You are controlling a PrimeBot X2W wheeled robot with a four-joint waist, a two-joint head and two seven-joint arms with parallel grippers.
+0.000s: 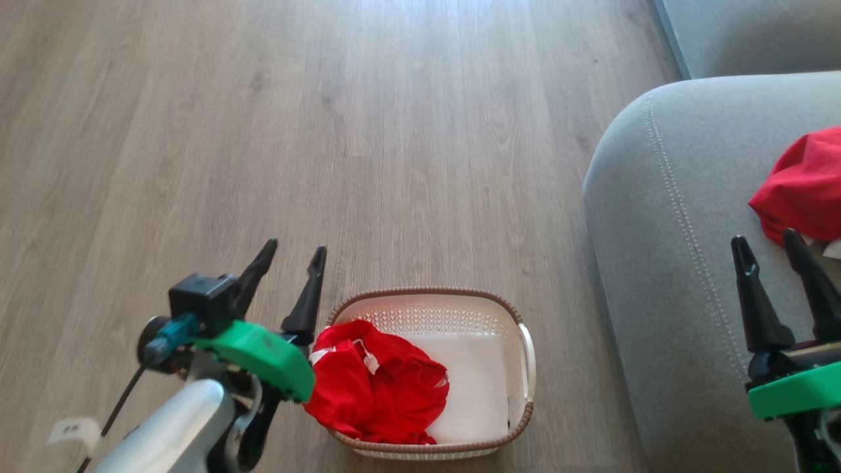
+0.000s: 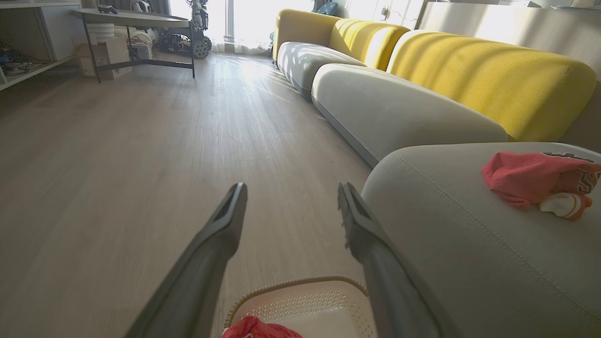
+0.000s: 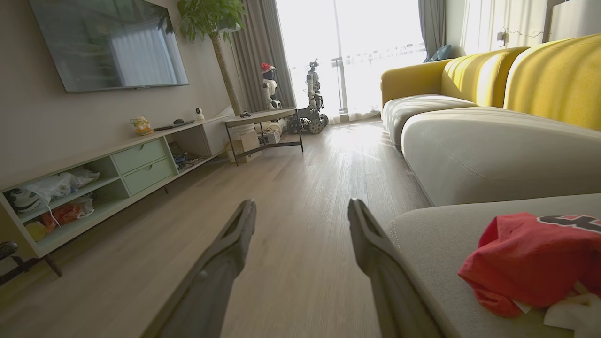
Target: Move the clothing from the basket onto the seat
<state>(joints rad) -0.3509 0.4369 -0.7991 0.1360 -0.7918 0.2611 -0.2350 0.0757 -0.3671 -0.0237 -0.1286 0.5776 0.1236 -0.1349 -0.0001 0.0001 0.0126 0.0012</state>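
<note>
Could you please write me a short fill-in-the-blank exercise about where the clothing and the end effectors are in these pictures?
1. The basket holds exactly ____ red garment.
2. The other red garment rests on the seat, whose fabric is ____.
3. The left end effector and the right end effector are both ____, holding nothing.

Missing words: one; grey; open.
</note>
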